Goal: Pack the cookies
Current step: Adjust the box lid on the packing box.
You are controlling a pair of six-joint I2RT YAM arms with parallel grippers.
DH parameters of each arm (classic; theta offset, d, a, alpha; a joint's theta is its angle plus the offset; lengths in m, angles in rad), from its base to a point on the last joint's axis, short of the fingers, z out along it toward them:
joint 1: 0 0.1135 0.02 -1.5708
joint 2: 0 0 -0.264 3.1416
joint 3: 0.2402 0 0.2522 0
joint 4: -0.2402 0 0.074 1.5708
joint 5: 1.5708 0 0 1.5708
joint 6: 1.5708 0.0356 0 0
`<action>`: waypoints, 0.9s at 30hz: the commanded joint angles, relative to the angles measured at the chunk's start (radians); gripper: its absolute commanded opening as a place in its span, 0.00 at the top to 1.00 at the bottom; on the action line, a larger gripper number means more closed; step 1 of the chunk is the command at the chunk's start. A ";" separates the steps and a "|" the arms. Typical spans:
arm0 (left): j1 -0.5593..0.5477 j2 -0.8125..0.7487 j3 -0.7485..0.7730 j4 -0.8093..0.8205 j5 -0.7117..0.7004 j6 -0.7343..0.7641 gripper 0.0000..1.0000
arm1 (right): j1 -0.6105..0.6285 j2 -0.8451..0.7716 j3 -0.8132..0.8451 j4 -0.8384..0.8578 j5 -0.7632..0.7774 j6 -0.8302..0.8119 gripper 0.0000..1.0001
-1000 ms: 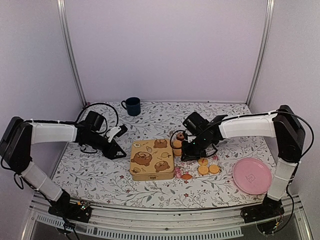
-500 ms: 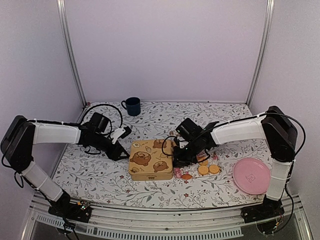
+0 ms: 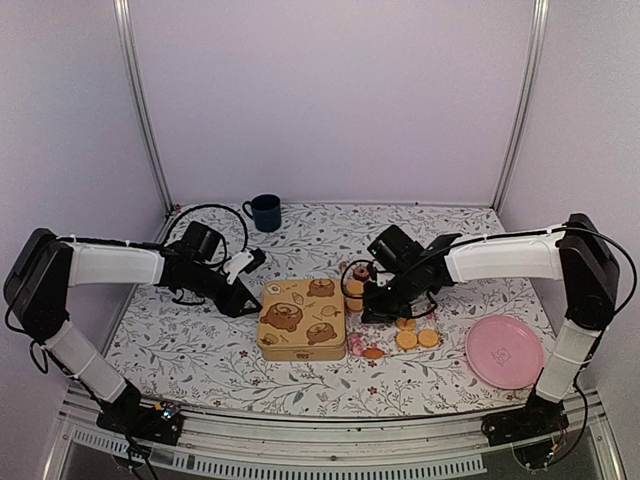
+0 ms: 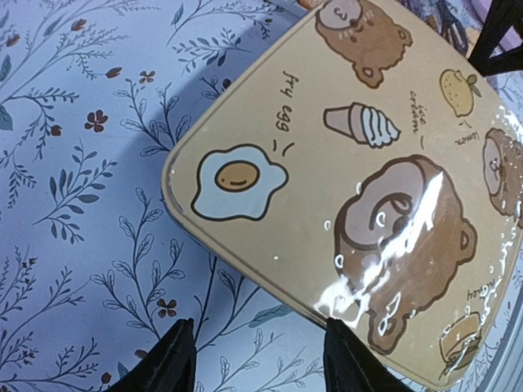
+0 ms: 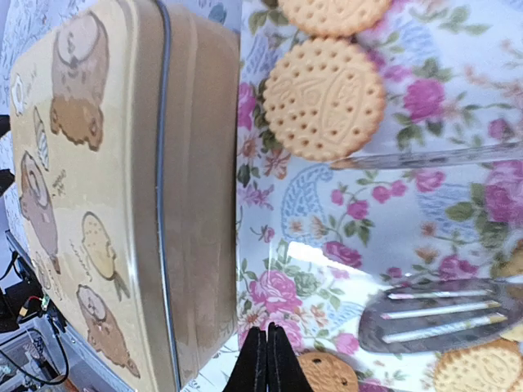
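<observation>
While the tin (image 3: 303,318) sits with its lid on at the middle of the table (image 3: 200,350), the items stand as follows.

Cookies (image 3: 406,340): round, golden-orange, loose outside the tin. Several lie to its right, between it and the plate (image 3: 505,352). A few more are gathered by its far right corner. The right wrist view shows some of them resting on a rose-print sheet (image 5: 327,229) just beside the tin's side wall.

Left fingers (image 3: 246,303): spread wide, holding nothing, low over the table at the tin's left corner. The fried-egg corner of the lid lies just ahead of the gap; contact cannot be told.

Right fingers (image 5: 267,347): pressed together with nothing between them, tips over the rose-print sheet, close beside the tin's right wall.

Plate: pink, round, at the near right of the table, well apart from the tin.

Mug (image 3: 265,212): dark blue, upright, at the far edge.
</observation>
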 commanded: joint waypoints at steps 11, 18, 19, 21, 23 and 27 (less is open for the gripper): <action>-0.050 0.019 0.042 0.000 0.013 0.004 0.46 | 0.048 -0.073 0.091 0.113 -0.047 -0.031 0.98; -0.049 0.005 0.057 -0.019 0.025 0.003 0.46 | 0.062 -0.022 0.047 0.216 -0.135 -0.011 0.99; -0.050 0.003 0.059 -0.023 0.027 0.006 0.46 | 0.062 -0.019 0.027 0.230 -0.141 -0.009 1.00; -0.048 -0.002 0.063 -0.029 0.027 0.011 0.46 | 0.063 -0.007 -0.026 0.239 -0.146 -0.004 1.00; -0.041 -0.009 0.070 -0.038 0.031 0.016 0.46 | 0.061 0.008 -0.077 0.244 -0.141 0.001 1.00; -0.005 -0.028 0.088 -0.062 0.047 0.027 0.44 | 0.047 0.003 -0.185 0.305 -0.148 0.028 1.00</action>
